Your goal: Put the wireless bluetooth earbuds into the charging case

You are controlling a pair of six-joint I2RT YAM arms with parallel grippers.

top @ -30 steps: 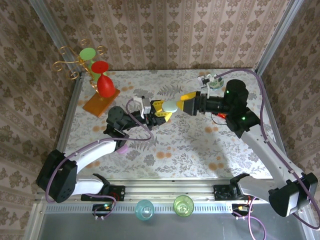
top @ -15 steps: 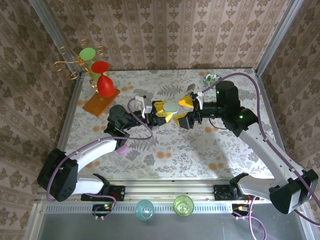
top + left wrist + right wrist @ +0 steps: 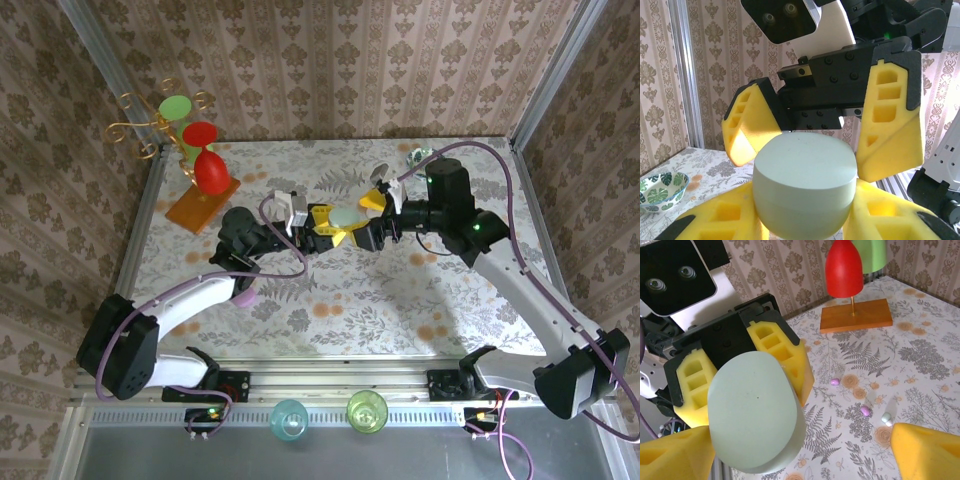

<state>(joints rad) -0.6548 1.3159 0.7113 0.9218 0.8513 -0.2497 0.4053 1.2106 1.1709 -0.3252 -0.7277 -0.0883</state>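
Your L tool (image 3: 330,226) is clamped on the pale green charging case (image 3: 805,187), up off the bench (image 3: 400,290). R tool (image 3: 368,217) is spread wide, fingers either side of it. 3 earbuds (image 3: 865,410) lie loose on the bench below.

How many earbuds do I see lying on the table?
3. The first lilac earbud lies on the table right of the held case; the second lilac earbud and the whitish earbud lie together, further right. The case may hide more.
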